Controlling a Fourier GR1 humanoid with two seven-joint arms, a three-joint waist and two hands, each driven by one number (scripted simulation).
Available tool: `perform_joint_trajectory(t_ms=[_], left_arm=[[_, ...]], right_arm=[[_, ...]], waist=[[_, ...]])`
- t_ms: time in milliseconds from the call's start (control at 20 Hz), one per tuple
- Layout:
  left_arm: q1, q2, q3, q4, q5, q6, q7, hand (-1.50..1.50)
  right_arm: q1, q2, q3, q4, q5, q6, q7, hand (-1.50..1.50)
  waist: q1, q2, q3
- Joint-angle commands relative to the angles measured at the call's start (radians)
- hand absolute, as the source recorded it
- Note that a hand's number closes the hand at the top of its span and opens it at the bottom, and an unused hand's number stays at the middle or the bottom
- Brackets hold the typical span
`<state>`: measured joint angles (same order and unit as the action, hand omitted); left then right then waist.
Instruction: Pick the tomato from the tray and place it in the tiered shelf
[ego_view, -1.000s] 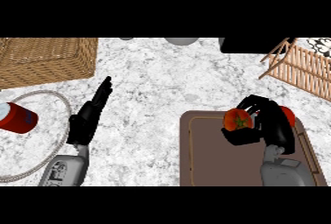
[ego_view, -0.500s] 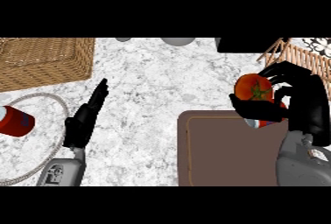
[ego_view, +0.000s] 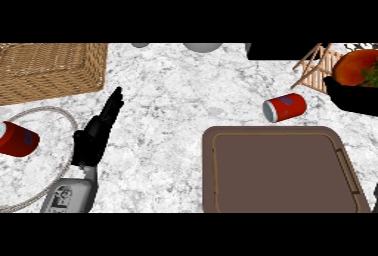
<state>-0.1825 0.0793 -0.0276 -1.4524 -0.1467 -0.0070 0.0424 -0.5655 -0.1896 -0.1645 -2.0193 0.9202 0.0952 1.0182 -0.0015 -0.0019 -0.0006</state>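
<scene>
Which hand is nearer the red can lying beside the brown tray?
Right. The right hand, curled round the red tomato, is just right of the red can. The left hand, straight-fingered, sits far across the counter to its left.

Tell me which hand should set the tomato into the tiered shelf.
The right hand. It already holds the tomato at the view's right edge, right beside the wooden tiered shelf. The left hand is open, fingers straight, over the counter far to the left, carrying nothing.
</scene>
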Motion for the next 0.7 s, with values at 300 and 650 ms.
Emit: perform_joint_trajectory(t_ms=[300,650], left_arm=[[0.015,-0.027,-0.010,0.017,0.001,-0.001,-0.022,0.00],[0.040,-0.002,0.005,-0.040,0.015,-0.023,-0.009,0.00]], right_arm=[[-0.117,-0.197,-0.176,0.121,-0.009,0.049,-0.006,1.50],[-0.252,-0.342,-0.241,0.363,-0.012,0.011,-0.075,1.50]], waist=[[0.001,0.001,0.000],[0.009,0.002,0.000]])
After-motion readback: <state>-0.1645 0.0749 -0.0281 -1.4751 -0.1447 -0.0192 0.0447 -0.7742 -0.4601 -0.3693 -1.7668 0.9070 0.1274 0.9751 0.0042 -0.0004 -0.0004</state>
